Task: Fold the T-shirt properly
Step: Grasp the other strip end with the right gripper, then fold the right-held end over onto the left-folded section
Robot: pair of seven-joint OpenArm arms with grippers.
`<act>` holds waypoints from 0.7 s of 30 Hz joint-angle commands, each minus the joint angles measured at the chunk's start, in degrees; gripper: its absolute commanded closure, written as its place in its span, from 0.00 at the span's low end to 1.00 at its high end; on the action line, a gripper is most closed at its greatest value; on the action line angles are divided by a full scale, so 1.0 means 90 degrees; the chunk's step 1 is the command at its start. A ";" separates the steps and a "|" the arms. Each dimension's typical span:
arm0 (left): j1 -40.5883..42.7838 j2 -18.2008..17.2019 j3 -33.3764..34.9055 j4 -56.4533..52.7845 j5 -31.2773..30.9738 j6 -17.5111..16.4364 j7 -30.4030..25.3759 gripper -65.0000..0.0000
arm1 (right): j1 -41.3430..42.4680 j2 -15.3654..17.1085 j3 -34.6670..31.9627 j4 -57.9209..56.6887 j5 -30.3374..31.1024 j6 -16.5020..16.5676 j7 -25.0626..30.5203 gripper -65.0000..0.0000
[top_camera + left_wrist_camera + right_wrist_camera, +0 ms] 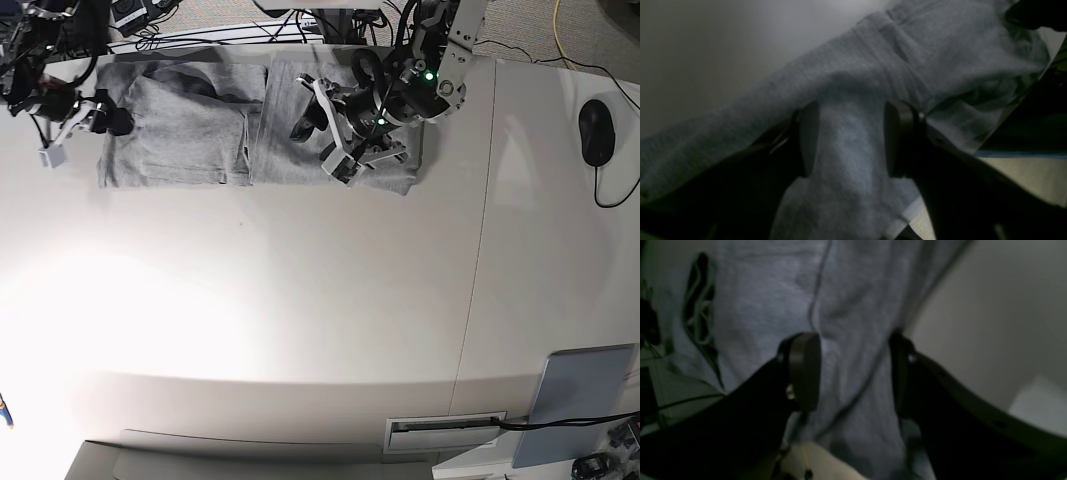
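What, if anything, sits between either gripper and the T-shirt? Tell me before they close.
Nothing visible does. The left gripper has its jaws spread with grey cloth of the T-shirt directly between them. The right gripper is also open, with cloth between its jaws. The mouse lies well off to the side on the table.

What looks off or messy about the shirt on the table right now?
The T-shirt lies stretched along the table's far edge, not neatly folded: a crooked crease runs across its middle and the end under the left gripper is rumpled. Nothing looks torn or spilled.
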 commanded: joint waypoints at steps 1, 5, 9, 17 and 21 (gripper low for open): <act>-0.0024 0.0019 0.0017 0.0114 -0.0063 -0.0034 -0.0097 0.53 | 0.0000 0.0245 0.0109 0.0046 0.0039 -0.0034 -0.0002 0.51; -0.0027 0.0019 0.0017 0.0114 -0.0066 -0.0034 -0.0100 0.53 | 0.0049 0.0287 0.0369 0.0044 0.0010 -0.0036 -0.0002 0.51; -0.0027 0.0022 0.0017 0.0114 -0.0063 -0.0034 -0.0100 0.53 | 0.0049 0.0155 0.0350 0.0044 -0.0308 -0.0070 0.0141 0.51; -0.0027 0.0019 0.0017 0.0114 -0.0063 -0.0034 -0.0100 0.53 | 0.0049 -0.0277 0.0350 0.0044 -0.0607 -0.0063 0.0250 0.51; -0.0027 0.0022 0.0017 0.0114 -0.0063 -0.0034 -0.0102 0.53 | 0.0049 -0.0318 0.0350 0.0044 -0.0551 -0.0063 0.0068 0.51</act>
